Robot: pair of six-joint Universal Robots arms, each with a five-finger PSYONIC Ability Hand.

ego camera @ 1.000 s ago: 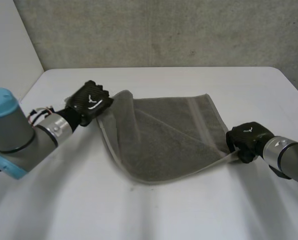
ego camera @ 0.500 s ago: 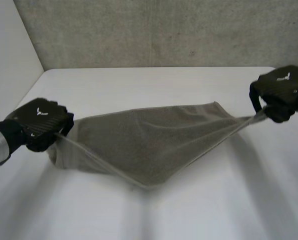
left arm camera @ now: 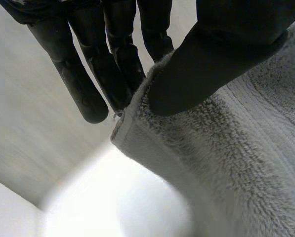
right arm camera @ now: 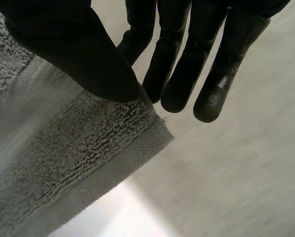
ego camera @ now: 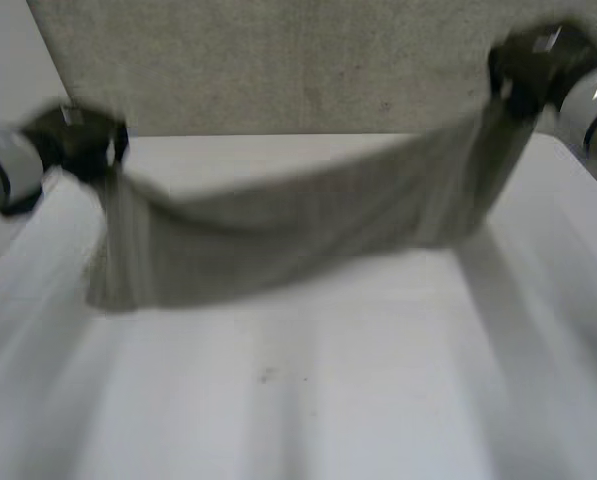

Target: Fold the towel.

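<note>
A grey towel point(ego camera: 308, 225) hangs in the air above the white table point(ego camera: 308, 400), stretched between my two hands and sagging in the middle. My left hand point(ego camera: 78, 140) is raised at the left and pinches one corner of the towel point(left arm camera: 226, 163) between thumb point(left arm camera: 226, 54) and fingers point(left arm camera: 88, 84). My right hand point(ego camera: 538, 62) is raised higher at the far right and pinches the opposite corner of the towel point(right arm camera: 63, 163) between thumb point(right arm camera: 68, 49) and fingers point(right arm camera: 187, 64). The towel's left end droops down towards the table.
A grey wall point(ego camera: 308, 60) stands behind the table's far edge. A lighter wall panel point(ego camera: 8, 80) closes the left side.
Both hands have lifted and moved apart with the towel corners. The towel, lying largely spread out on the table a second ago, now hangs stretched in the air.
</note>
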